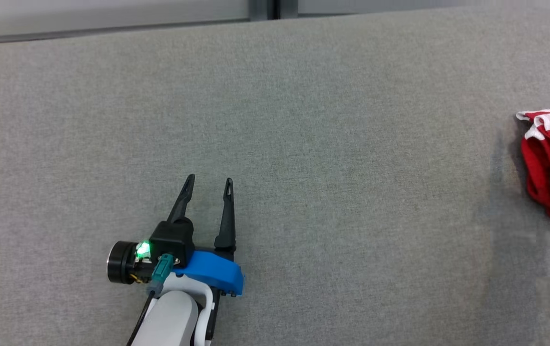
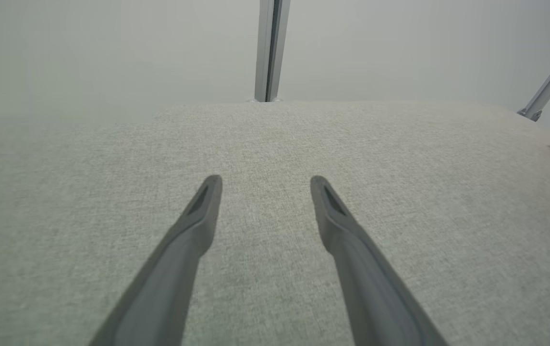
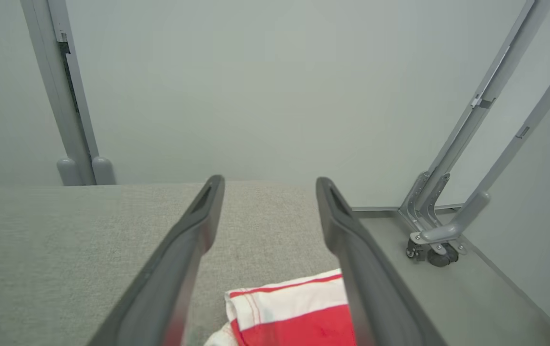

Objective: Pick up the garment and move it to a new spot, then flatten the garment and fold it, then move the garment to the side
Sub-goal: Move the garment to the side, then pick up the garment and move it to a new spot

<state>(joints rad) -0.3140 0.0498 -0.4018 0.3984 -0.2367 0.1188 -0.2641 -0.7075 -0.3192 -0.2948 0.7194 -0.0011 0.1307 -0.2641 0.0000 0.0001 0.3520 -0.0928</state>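
Nearest you, your left claw hangs over bare grey worktop, fingers spread and holding nothing; it is well apart from the work, so it cannot steady anything if the cloth slips. Over to the right, the garment lies in a folded red-and-white bundle close to the worktop's right edge; your right claw is over it, fingers parted and empty, the cloth showing low between their bases while the tips point past it toward the far edge. Close there and I judge you would pinch air or only the white-striped hem; a thin bite could let the bundle sag and drop out mid-carry. How high the fingers stand above the cloth I cannot tell; come down skewed and you may shove the bundle off the edge toward the floor and the wheeled frame beyond.
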